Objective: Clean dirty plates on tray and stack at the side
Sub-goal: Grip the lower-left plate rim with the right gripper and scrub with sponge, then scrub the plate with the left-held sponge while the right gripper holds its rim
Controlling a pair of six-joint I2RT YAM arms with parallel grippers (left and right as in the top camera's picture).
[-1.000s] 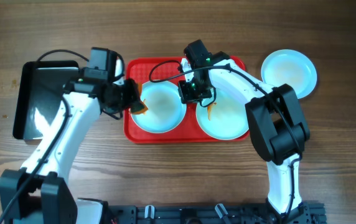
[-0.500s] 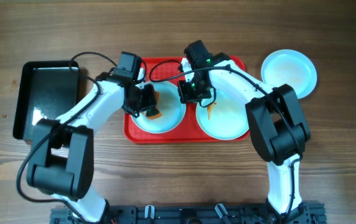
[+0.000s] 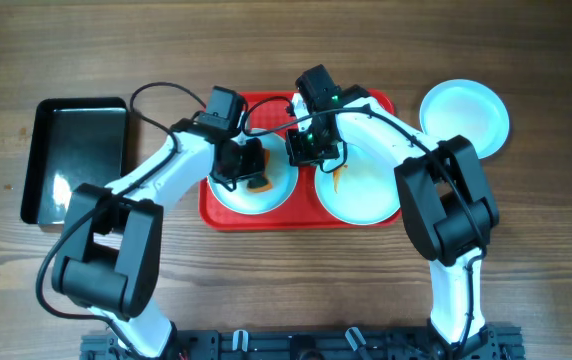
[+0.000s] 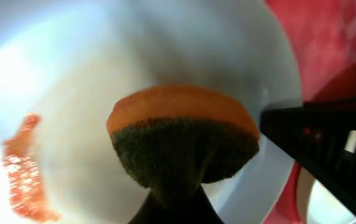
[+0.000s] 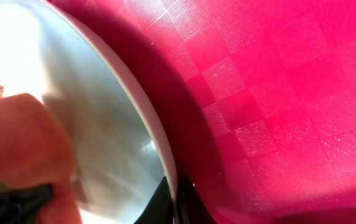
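Note:
The red tray (image 3: 215,214) holds two pale plates. My left gripper (image 3: 249,166) is shut on an orange sponge with a dark scouring side (image 4: 184,140) and presses it into the left plate (image 3: 266,198). An orange smear (image 4: 25,171) lies on that plate in the left wrist view. My right gripper (image 3: 306,152) is shut on the left plate's right rim (image 5: 165,163), pinching it between its fingers (image 5: 173,202). The right plate (image 3: 366,195) has an orange smear (image 3: 338,178). A third plate (image 3: 464,118) sits on the table right of the tray.
A glossy black rectangular tray (image 3: 74,160) lies on the wooden table left of the red tray. Both arms cross over the red tray's back half, with cables looping above it.
My left gripper has moved right with the sponge, from the red tray's left edge onto the middle of the left plate. The right arm has not moved.

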